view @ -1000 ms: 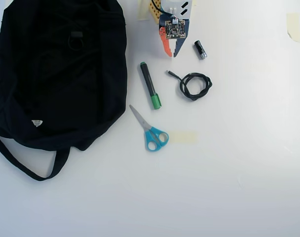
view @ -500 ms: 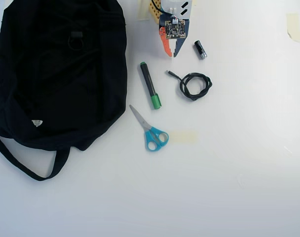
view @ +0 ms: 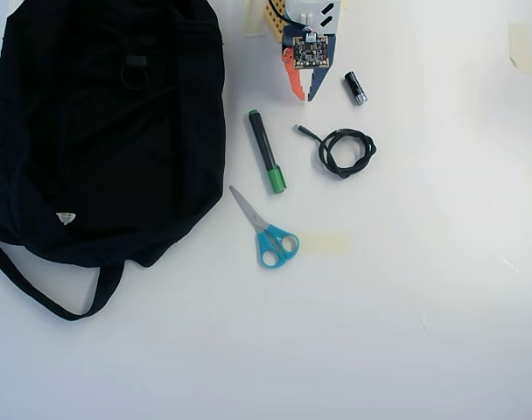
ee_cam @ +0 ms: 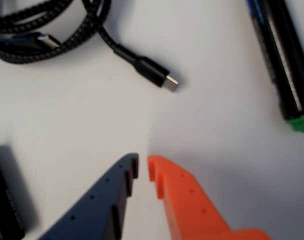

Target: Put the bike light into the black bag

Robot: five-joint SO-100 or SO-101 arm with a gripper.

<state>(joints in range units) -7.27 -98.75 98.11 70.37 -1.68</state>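
Gripper: our gripper hangs over bare table near the top of the overhead view, its blue and orange fingertips almost touching with only a thin slit between them and nothing held. The wrist view shows the same narrow gap.

Bike light: the small dark cylinder we take for the bike light lies just beside our fingertips, to their right in the overhead view. In the wrist view only a dark edge of it shows at lower left, so we are not yet lined up on it.

Black bag: the black bag lies well off to the left of our gripper in the overhead view, spread flat; we cannot tell where its mouth opens.

Clutter ahead of the tips: the coiled cable has its plug pointing towards our fingertips; the green marker lies on the bag side.

Farther off: scissors, beyond the marker.

Why we sit here: we judge this a starting pose. The fingers must spread and shift towards the light before any grasp.
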